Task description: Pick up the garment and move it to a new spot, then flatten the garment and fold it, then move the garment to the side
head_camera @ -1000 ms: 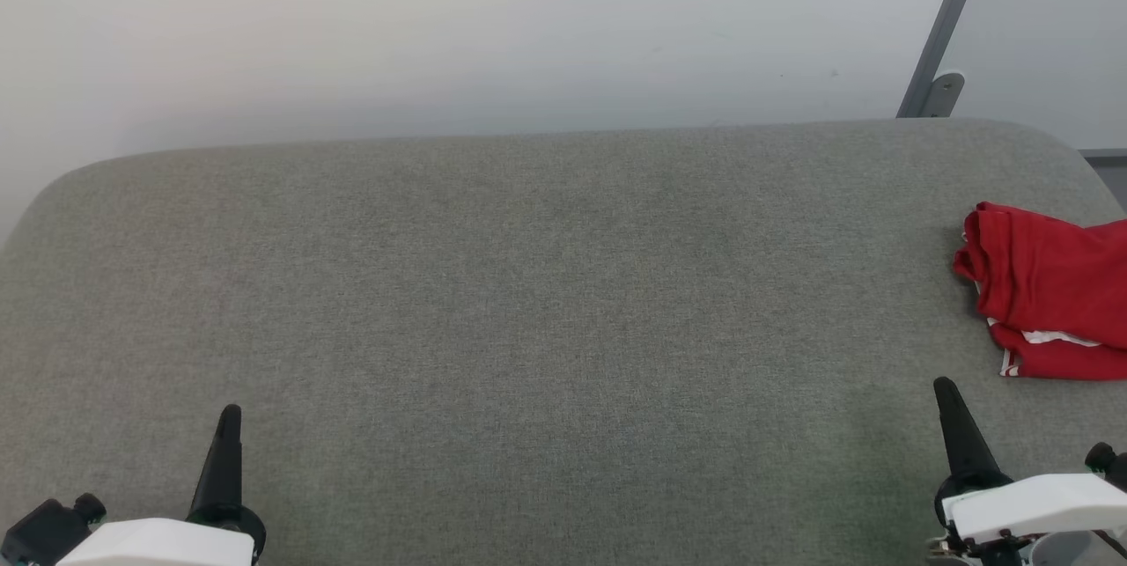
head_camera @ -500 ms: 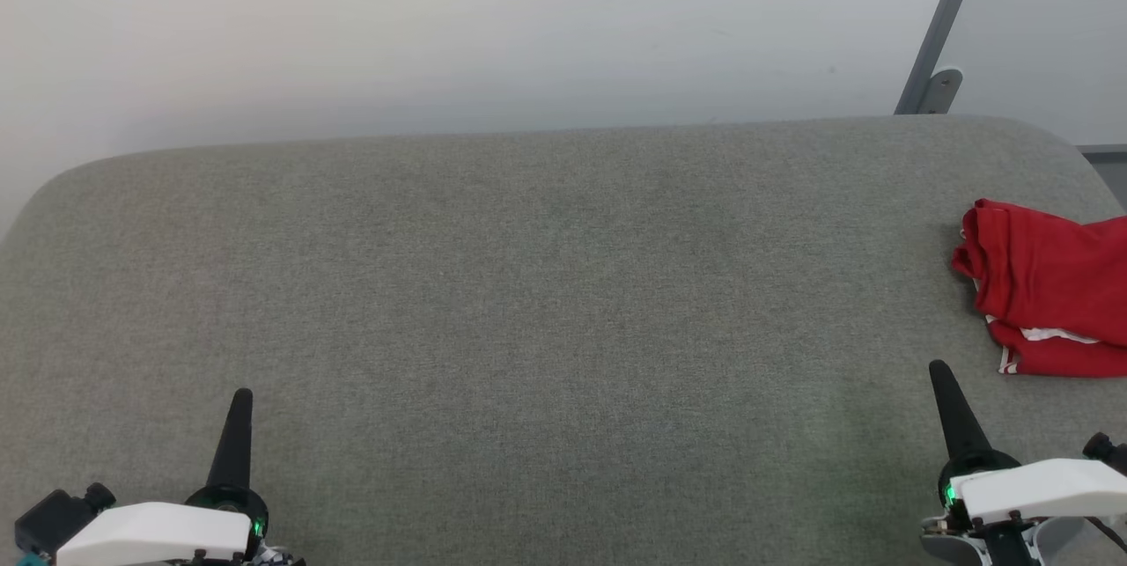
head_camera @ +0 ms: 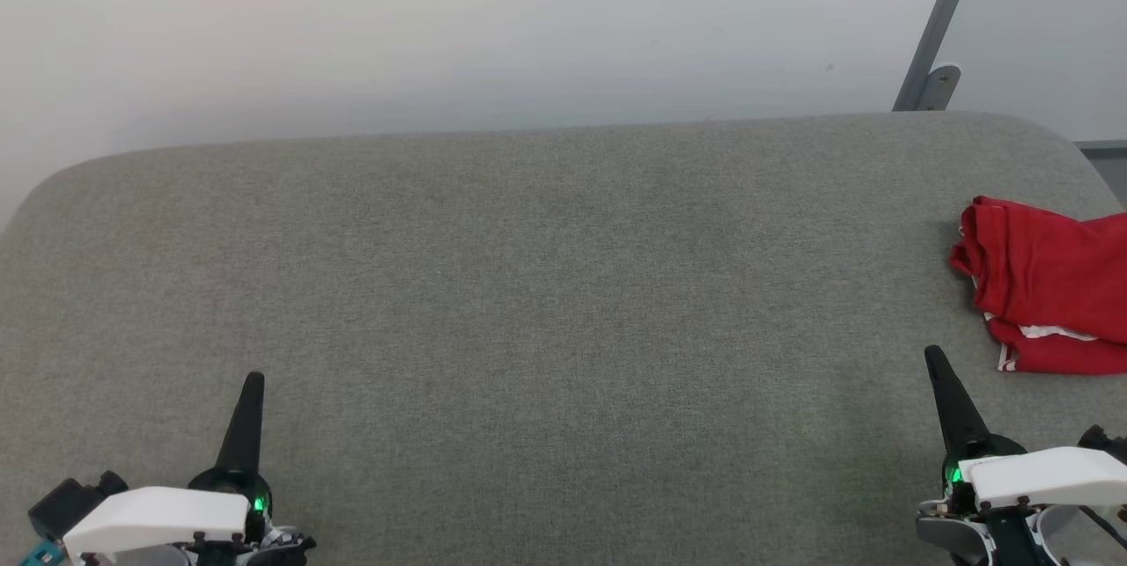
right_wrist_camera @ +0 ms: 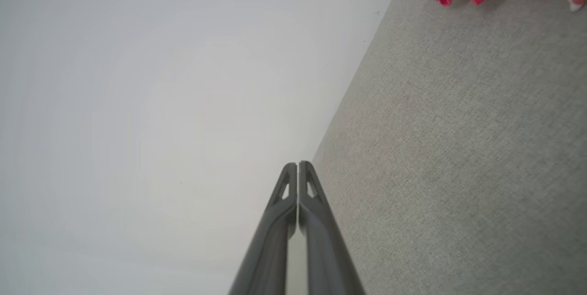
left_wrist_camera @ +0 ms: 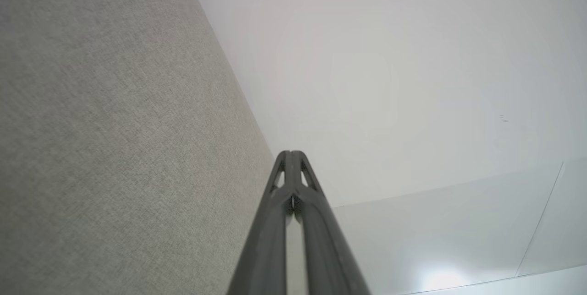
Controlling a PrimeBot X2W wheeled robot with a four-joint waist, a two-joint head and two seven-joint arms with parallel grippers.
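**Worktop** (head_camera: 528, 284): covered in grey woven fabric with a fine, even, matte weave. The far corners are rounded. Behind it stand a smooth pale wall (head_camera: 440, 20) and a slanted grey metal strut (head_camera: 938, 29).

**The garment** (head_camera: 1048, 284): soft red fabric, bunched in loose folds. A white panel and a short run of red-and-white striped trim show at its near edge. It lies on the right side of the worktop, cut off by the right edge of the head view. It is beyond the right pincer (head_camera: 931, 359) and apart from it.

**Left pincer** (head_camera: 254, 379): long, tapered dark fingers pressed together, gripping nothing, above bare fabric.

**Right pincer**: likewise closed and empty.
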